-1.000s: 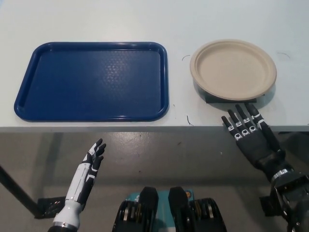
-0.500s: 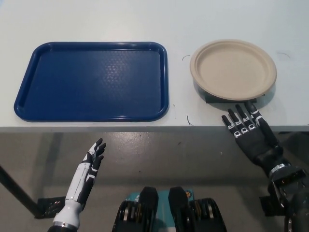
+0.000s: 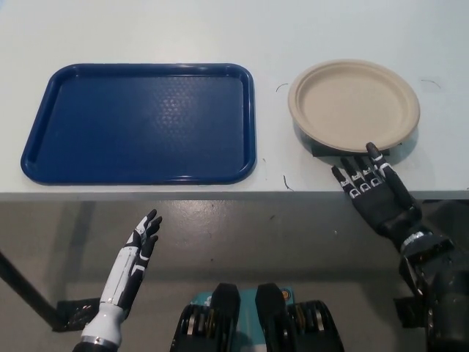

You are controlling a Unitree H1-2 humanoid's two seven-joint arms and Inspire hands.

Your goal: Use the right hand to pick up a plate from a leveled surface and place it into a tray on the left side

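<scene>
- fingers of the black right hand (image 3: 375, 192) have crept forward over the desk's front edge in the last second; they are spread, holding nothing, and their tips now sit at the near rim of the plate (image 3: 354, 105), whether touching or just short of it cannot be told. the reach looks nearly done, with the grasp itself not yet made.
- white left hand (image 3: 141, 240) rests below the desk's front edge at the lower left, fingers apart and empty, unchanged.
- plate lies flat toward the desk's (image 3: 146, 29) right side, back from the front edge, over a dark patch (image 3: 322, 150) showing under its near rim.
- blue tray (image 3: 139, 121) lies on the left part of the desk, empty, near the plate with a strip of bare desk between them; neither has moved.
- nothing stands between plate and tray. the low, flat plate rim is probably the awkward part: fingers must get under it.
</scene>
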